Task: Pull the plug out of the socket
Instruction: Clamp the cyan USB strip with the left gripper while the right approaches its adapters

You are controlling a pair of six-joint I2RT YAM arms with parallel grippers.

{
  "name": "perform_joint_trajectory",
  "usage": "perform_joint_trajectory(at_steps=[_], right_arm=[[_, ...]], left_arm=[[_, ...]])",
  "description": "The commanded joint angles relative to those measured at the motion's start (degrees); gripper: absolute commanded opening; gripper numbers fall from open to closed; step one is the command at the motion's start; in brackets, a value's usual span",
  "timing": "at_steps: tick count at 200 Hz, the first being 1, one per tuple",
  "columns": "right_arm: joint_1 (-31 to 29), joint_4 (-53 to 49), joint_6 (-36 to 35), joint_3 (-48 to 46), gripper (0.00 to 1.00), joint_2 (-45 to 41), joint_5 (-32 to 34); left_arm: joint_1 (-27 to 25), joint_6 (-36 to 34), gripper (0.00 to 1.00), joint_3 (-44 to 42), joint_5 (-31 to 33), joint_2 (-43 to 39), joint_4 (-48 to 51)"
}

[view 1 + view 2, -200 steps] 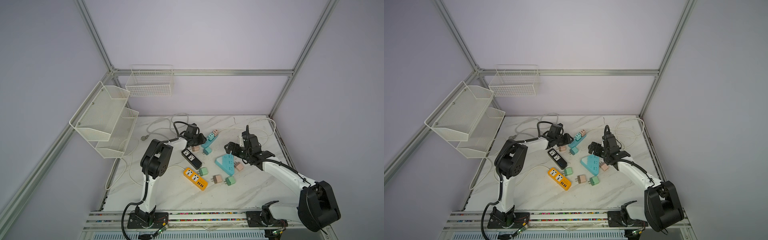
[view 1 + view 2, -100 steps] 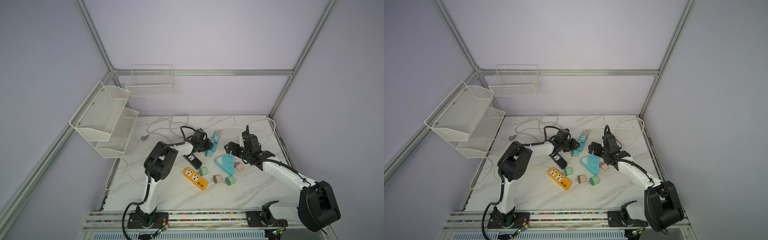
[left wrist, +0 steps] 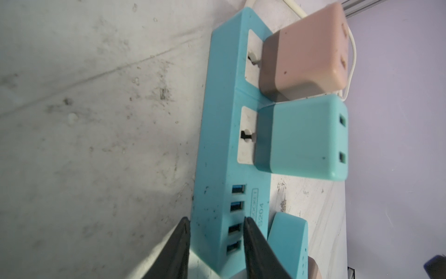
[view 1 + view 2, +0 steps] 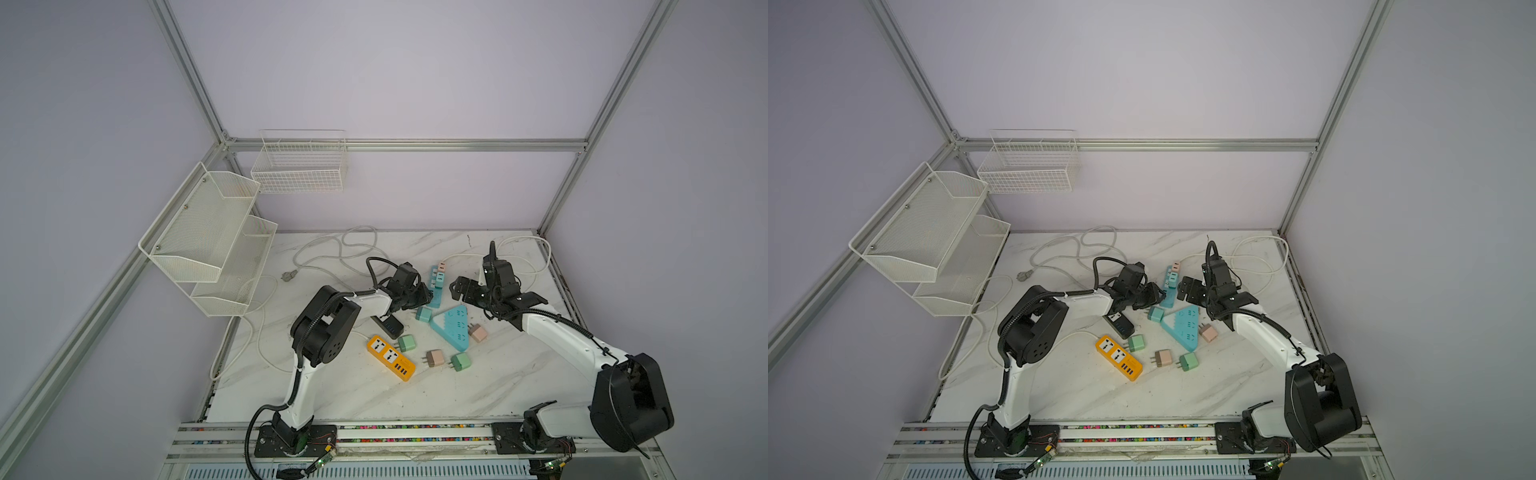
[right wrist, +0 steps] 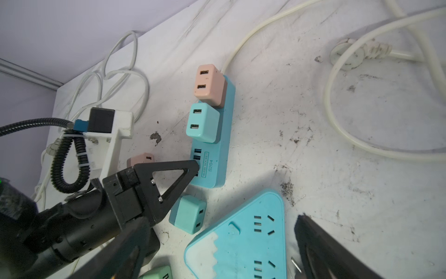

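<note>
My left hand (image 3: 214,224) was at the near end of the strip (image 3: 217,145). Its two fingers stood on either side of the end with the USB ports, close against it. As far as I could see, it was clamped on the strip to hold it down on the counter (image 5: 313,120).

My right hand (image 5: 223,217) was free. Its fingers were far apart, and it hovered over the triangle socket (image 5: 241,241), just beside the strip's near end. A loose plug (image 5: 190,215) lay between that socket and my left hand.

The long axis of the strip ran straight away from my left hand. On it came first the USB ports, then the teal plug (image 3: 301,140), and behind it the pink plug (image 3: 301,53), almost touching it. Both sat fully in their sockets and stood up from the top face. So I judged that the pull had to go upward, away from the counter, and not along the strip.

The teal plug was the nearer one for both hands, but only the right hand was free to take it. Which plug was meant, I could not tell.

Above the plugs there was open room. On the right side of the strip the counter was bare. At the far end the cord (image 5: 241,43) left the strip and curved off to the right.
</note>
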State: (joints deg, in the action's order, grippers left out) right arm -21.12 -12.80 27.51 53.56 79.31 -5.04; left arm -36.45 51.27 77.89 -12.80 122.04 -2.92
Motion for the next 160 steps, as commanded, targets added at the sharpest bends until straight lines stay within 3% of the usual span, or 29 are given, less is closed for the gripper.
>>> perform_joint_trajectory(at_steps=[1,53,160], right_arm=[[-0.15,-2.91,-2.01,3.45,0.98,3.09,2.76],[-1.64,-6.60,-4.28,12.38,0.96,11.66,6.50],[-4.56,-10.90,-3.84,27.55,0.78,27.68,11.61]], left_arm=[[0.49,-2.74,0.39,-0.77,0.17,-3.22,-1.11],[0.71,-4.24,0.39,-0.33,-1.13,-2.19,-2.37],[0.85,-2.84,0.36,-1.99,-2.25,-0.73,-5.12]])
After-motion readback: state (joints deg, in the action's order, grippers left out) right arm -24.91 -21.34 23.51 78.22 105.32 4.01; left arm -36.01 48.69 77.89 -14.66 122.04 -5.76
